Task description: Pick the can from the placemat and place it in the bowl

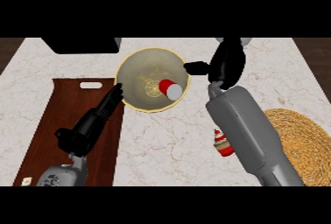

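Note:
A red can (169,88) with a white end lies on its side inside the beige bowl (138,65), toward the bowl's right. My right hand (224,63) hovers just right of the bowl's rim, fingers relaxed, with nothing in it and apart from the can. The round woven placemat (299,141) sits at the right with nothing on its visible part; my right forearm hides its left edge. Over the wooden board, my left hand (97,116) rests with straight fingers pointing at the bowl's left rim.
A dark wooden cutting board (45,127) lies at the left under my left arm. A small red and white cupcake (222,144) stands beside my right forearm. A black appliance (81,44) sits at the counter's back left.

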Controlling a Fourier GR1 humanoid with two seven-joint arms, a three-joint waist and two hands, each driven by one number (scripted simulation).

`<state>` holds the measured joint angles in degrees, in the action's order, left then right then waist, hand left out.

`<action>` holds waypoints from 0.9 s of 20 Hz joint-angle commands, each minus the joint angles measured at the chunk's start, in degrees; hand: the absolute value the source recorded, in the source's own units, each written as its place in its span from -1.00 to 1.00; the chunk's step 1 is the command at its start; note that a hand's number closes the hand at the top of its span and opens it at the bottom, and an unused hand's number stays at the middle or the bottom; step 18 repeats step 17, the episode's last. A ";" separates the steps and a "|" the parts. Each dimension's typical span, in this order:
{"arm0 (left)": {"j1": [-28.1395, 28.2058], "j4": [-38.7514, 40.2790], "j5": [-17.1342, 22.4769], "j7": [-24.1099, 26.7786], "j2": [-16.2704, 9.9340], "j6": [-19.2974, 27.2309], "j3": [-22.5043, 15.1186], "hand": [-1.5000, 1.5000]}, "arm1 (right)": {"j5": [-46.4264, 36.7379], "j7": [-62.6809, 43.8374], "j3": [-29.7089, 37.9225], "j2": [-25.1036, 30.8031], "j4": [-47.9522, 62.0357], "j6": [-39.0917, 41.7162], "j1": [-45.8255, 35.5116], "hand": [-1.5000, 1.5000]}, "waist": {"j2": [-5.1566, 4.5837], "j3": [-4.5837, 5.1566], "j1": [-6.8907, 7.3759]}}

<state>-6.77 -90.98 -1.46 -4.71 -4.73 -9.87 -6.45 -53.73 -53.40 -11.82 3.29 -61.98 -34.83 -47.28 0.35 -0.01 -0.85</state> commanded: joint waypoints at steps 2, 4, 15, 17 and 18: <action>2.71 -1.45 1.62 1.27 -2.32 -2.07 1.80 0.00 | -0.82 -4.12 1.45 2.24 -16.17 -2.87 11.73 -1.00 | 0.60 0.01 -1.34; 1.08 -0.79 1.78 0.10 -1.38 -1.80 1.51 0.00 | -0.57 -2.97 2.57 3.81 -22.04 -3.72 16.89 -1.00 | 0.35 0.00 -1.30; 3.86 -0.48 -0.45 1.75 0.50 -0.74 -0.67 0.00 | 21.70 12.67 7.91 16.43 -53.54 -1.75 52.28 -1.00 | -0.08 -0.06 -0.36; 4.45 -1.34 -0.78 2.75 0.62 0.01 -0.24 0.00 | 25.27 17.73 8.57 17.01 -57.65 -2.87 59.65 -1.00 | -0.05 -0.06 -0.38; 4.45 -1.34 -0.78 2.75 0.62 0.01 -0.24 0.00 | 25.27 17.73 8.57 17.01 -57.65 -2.87 59.65 -1.00 | -0.05 -0.06 -0.38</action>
